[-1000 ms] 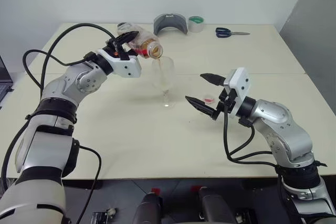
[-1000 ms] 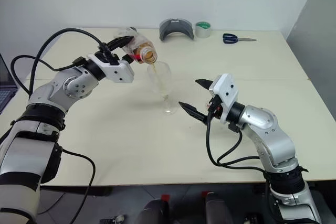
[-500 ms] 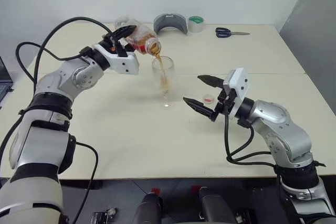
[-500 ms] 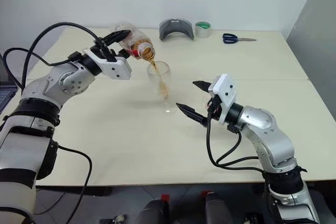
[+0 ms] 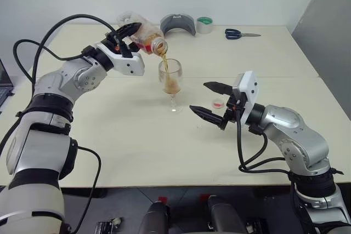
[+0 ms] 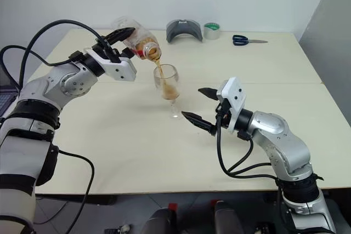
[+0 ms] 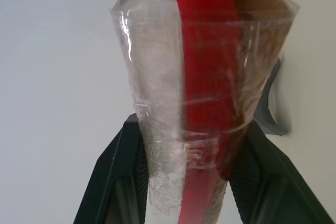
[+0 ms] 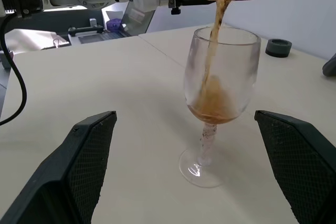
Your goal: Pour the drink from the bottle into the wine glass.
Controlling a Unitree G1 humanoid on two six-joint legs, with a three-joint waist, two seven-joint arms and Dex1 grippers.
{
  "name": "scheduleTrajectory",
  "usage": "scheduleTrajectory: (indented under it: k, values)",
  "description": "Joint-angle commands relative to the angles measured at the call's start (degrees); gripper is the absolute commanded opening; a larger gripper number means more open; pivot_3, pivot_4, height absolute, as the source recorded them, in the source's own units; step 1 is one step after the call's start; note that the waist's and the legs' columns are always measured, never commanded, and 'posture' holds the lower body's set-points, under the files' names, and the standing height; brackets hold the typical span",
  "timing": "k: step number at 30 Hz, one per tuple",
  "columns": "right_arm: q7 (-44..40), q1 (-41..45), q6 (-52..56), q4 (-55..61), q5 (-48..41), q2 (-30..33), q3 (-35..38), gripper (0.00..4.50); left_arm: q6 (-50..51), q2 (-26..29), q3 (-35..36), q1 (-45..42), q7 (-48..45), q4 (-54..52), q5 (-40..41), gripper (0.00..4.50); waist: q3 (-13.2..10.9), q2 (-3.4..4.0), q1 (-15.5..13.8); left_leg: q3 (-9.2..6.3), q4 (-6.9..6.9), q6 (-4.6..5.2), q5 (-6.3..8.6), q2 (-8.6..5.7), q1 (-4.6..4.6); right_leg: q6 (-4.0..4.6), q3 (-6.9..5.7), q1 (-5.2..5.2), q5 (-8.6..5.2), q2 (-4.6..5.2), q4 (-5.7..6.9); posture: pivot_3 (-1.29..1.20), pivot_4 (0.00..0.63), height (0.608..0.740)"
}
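Observation:
My left gripper (image 5: 129,36) is shut on the clear bottle (image 5: 143,39), which is tipped mouth-down over the wine glass (image 5: 171,78). A thin stream of amber drink (image 8: 212,30) falls from the bottle's mouth into the bowl, and drink (image 5: 172,85) fills its lower part. The glass stands upright on the table. In the left wrist view the bottle (image 7: 194,93) with its red label strip sits between the black fingers (image 7: 113,177). My right gripper (image 5: 199,96) hovers open just right of the glass, level with its bowl and touching nothing.
A small red cap (image 5: 218,103) lies on the table behind the right gripper. At the far edge are a grey curved object (image 5: 177,24), a roll of tape (image 5: 205,24) and blue-handled scissors (image 5: 241,34). A laptop edge (image 5: 3,80) shows at far left.
The bottle has risen a little and tipped further. A stream now runs, and the drink level in the glass has gone up. The right gripper has stayed beside the glass, rolling slightly.

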State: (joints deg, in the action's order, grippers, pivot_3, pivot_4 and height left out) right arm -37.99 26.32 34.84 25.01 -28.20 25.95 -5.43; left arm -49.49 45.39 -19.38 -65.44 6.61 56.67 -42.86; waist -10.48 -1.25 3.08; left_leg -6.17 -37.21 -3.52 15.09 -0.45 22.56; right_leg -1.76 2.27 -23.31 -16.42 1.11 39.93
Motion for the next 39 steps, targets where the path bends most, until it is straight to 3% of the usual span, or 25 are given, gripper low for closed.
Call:
scheduleTrajectory:
  k: [1,39]
  values:
    - [0.5,1.71,-0.82,1.99,0.16,0.28,1.03,4.5,-0.52,1.61,0.58,-2.33,1.66,-0.15,0.31,1.69,0.0,0.0,0.0,0.0,0.0,0.0,0.0,0.0,0.0,0.0,0.0,0.0,0.0,0.0,0.0,0.0,0.15,0.74]
    - [1.14,0.09,-1.07,2.19,0.72,-0.14,0.13,4.5,-0.83,2.3,-0.92,-3.81,4.3,1.96,-1.6,1.69,0.0,0.0,0.01,0.0,-0.02,0.0,0.0,0.0,0.0,0.0,0.0,0.0,0.0,0.0,0.02,0.0,0.15,0.74]
